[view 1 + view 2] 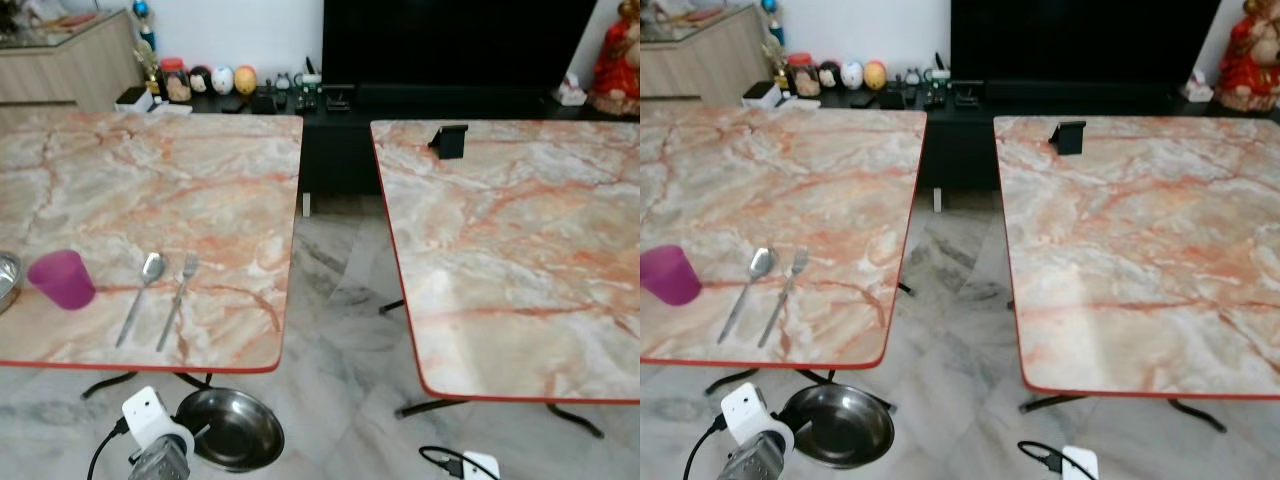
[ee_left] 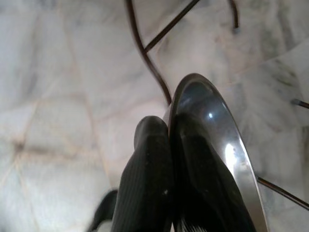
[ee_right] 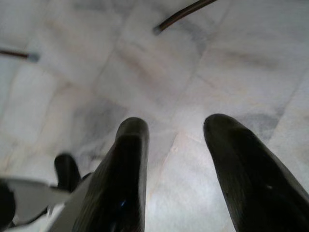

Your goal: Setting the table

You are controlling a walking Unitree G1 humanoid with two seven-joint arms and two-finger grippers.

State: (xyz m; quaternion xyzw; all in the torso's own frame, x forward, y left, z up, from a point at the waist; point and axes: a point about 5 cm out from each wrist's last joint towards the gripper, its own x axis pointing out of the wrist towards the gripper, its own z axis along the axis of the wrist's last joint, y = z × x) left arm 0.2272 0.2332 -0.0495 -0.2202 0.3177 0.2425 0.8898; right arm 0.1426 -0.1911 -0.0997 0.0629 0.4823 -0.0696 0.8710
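Note:
On the left marble table (image 1: 200, 190), a purple cup (image 1: 62, 279), a spoon (image 1: 140, 295) and a fork (image 1: 178, 300) lie near the front edge. A steel bowl (image 1: 5, 280) peeks in at the table's left edge. Below that front edge, over the floor, my left gripper (image 2: 169, 126) is shut on the rim of a steel dish (image 1: 232, 428), which shows edge-on in the left wrist view (image 2: 227, 145). My right gripper (image 3: 176, 130) hangs open above the marble floor with nothing between its fingers.
A second marble table (image 1: 510, 250) stands to the right with a small black stand (image 1: 449, 140) at its far edge. A floor gap (image 1: 335, 290) separates the tables. Behind are a dark TV console (image 1: 330, 105) with jars and figurines, and a red statue (image 1: 618, 60).

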